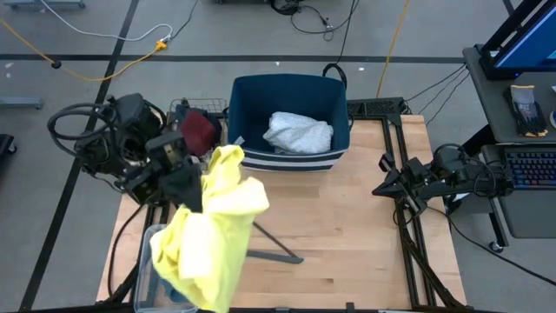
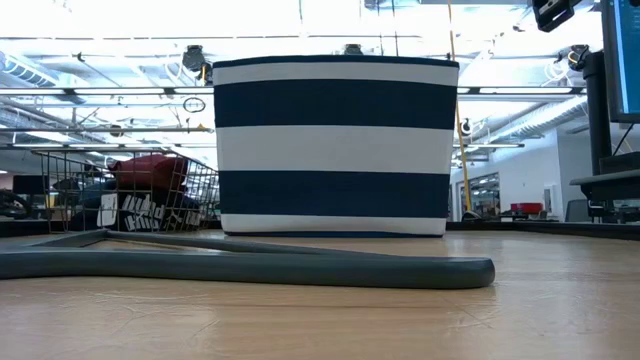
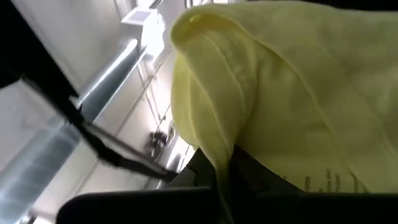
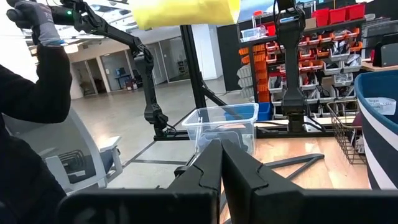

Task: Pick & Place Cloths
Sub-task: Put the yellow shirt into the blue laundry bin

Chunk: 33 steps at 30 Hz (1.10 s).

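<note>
Yellow T-shirt (image 3: 298,93) draped over left tool (image 3: 217,180), fabric pinched between dark fingers (image 3: 255,171)

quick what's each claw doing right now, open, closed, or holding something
Left claw: closed on the yellow T-shirt, held above the table.
Right claw: closed, empty, at the table's right edge.

A navy-and-white striped fabric bin (image 1: 252,158) stands at the twelve o'clock edge of the wooden table (image 1: 347,235). A wire basket (image 1: 178,109) sits just beside it toward nine o'clock. A grey hanger (image 1: 278,248) lies flat on the wood near the centre. At about seven o'clock a clear plastic tub (image 1: 149,261) rests at the table's corner. A keyboard (image 1: 528,167) sits on a side desk at three o'clock. A person's dark sleeve (image 4: 28,87) shows in the right wrist view.
</note>
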Available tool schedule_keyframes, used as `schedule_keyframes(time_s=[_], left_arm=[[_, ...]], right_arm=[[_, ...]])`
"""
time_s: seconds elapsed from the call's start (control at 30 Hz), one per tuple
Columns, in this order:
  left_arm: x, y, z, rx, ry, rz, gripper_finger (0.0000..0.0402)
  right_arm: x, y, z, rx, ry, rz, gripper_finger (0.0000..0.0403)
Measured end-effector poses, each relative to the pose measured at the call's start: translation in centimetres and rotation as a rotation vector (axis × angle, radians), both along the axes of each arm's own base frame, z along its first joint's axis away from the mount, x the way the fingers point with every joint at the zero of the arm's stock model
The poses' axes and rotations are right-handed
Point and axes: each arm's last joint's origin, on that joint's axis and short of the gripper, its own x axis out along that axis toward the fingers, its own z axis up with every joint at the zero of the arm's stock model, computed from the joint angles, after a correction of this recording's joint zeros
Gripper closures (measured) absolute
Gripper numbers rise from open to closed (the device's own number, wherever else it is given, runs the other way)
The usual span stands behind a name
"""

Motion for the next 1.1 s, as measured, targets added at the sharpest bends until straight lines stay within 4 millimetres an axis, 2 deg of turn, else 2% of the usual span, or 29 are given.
schedule_keyframes(time_s=[0.33,0.4,0.53,0.63,0.73,0.87,1.1], left_arm=[[0.3,-0.1,-0.2,0.003,0.009,0.005,0.0394],[0.8,0.1,-0.1,-0.070,0.043,0.101,0.0394],[2.8,0.9,-0.3,-0.324,0.123,0.418,0.0394],[4.9,2.3,-1.3,-0.458,0.184,0.660,0.0394],[6.4,4.3,-2.3,-0.559,0.238,0.822,0.0394],[7.5,7.5,-3.4,-0.678,0.316,0.926,0.0394],[8.7,13.0,-5.4,-0.802,0.433,1.061,0.0394]], right_arm=[[0.0,0.0,-0.1,-0.001,0.012,0.001,0.0402],[0.0,0.0,-0.1,-0.001,0.015,0.002,0.0402],[0.0,0.0,-0.1,-0.001,0.015,0.002,0.0402],[0.0,0.0,-0.2,-0.005,0.020,0.001,0.0402],[0.0,0.0,-0.3,-0.022,0.028,-0.005,0.0402],[-0.3,-0.2,-0.9,-0.036,0.071,-0.078,0.0402],[-1.4,-1.1,-1.1,-0.118,0.047,-0.358,0.0402]])
